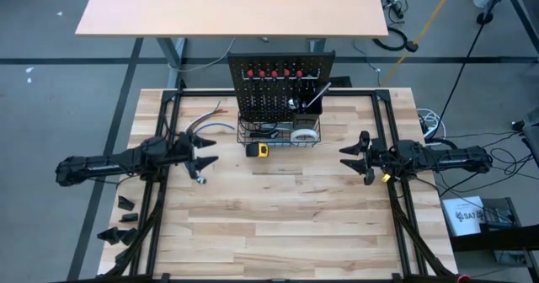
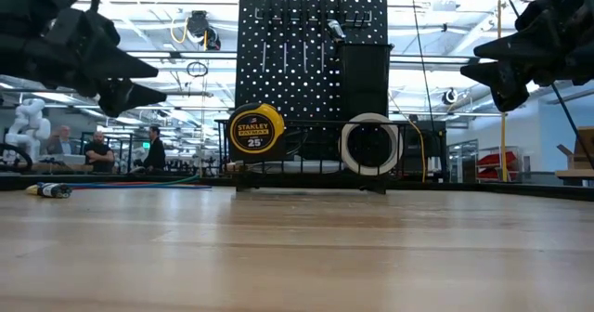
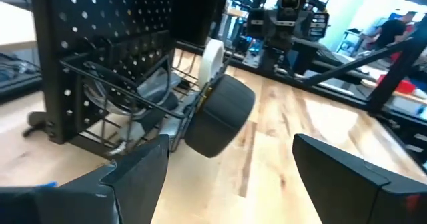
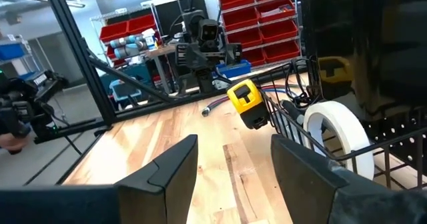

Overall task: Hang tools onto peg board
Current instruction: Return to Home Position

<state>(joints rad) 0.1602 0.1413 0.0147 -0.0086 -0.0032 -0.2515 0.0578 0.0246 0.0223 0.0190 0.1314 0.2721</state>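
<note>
The peg board (image 1: pixel 282 81) stands upright at the table's far middle. Red-handled screwdrivers (image 1: pixel 274 72) hang along its top, and a black cup (image 2: pixel 364 75) sits on its right side. The white tape roll (image 2: pixel 369 145) stands in the wire basket (image 1: pixel 278 138) at its base. The yellow-black tape measure (image 2: pixel 255 131) hangs at the basket's front left corner. My left gripper (image 1: pixel 207 151) hovers open at the table's left, pointing toward the basket, with nothing between its fingers. My right gripper (image 1: pixel 345 158) hovers open at the right, also holding nothing.
A small tool (image 1: pixel 199 177) lies on the table just below my left gripper. Loose wires lie left of the peg board. Black frame rails (image 1: pixel 383 123) run along the table's sides. Bare wood lies in front of the basket. People (image 2: pixel 93 149) stand far behind.
</note>
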